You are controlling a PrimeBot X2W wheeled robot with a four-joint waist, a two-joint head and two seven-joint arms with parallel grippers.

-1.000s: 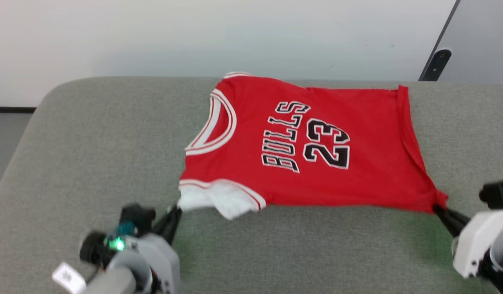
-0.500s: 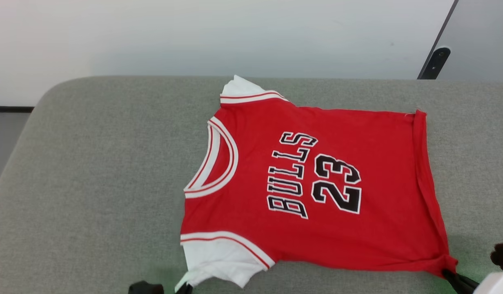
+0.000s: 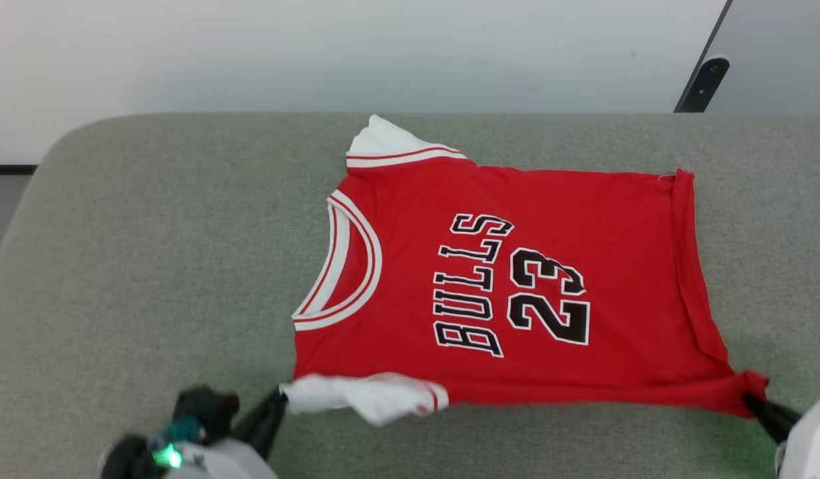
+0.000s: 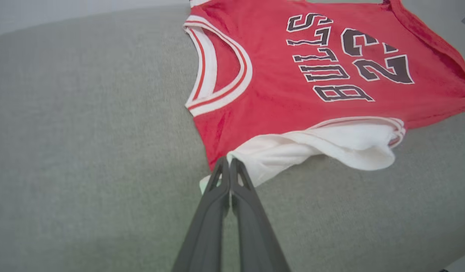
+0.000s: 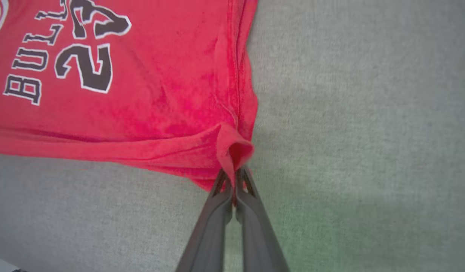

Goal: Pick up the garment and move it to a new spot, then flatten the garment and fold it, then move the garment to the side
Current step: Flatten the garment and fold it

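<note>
Head view: the garment (image 3: 516, 279), a red jersey lettered BULLS 23, lies front-up on a grey cushion (image 3: 150, 266). It covers the cushion's middle and right part, with the collar towards the cushion's left end and the hem towards its right end. At the jersey's near edge, the left gripper (image 3: 280, 401) has its two dark fingers pressed together on the tip of the near sleeve (image 3: 370, 396). The left wrist view shows the white cloth pinched between the tips. Further along that near edge, towards the cushion's right end, the right gripper (image 3: 751, 401) is clamped tight on the hem corner (image 3: 749, 386). In the right wrist view the red fabric bunches into a small fold where the fingertips meet. Between the two grips, the jersey's near side runs in a nearly straight line. The far sleeve (image 3: 383, 143) lies flat by the cushion's far edge, where a pale wall (image 3: 317, 53) rises behind.
</note>
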